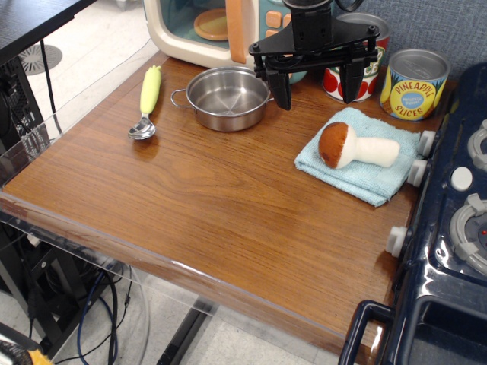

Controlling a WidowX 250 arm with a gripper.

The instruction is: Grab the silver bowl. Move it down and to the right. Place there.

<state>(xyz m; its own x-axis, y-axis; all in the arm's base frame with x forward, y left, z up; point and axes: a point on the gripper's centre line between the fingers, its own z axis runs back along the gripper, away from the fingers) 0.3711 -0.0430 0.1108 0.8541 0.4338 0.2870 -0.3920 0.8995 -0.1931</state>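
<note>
Silver bowl on table, left of wide-open, empty jaws; seemingly not touching.

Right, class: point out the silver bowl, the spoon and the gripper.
silver bowl [226,96], observation image, inner floor.
spoon [150,91], observation image, yellow-green handle.
gripper [314,91], observation image, gap midway between its open fingertips.

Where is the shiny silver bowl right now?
The shallow round shiny steel bowl sits at the back of the wooden table, between the yellow-green-handled silver spoon on its left and the open black tool on its right.
</note>
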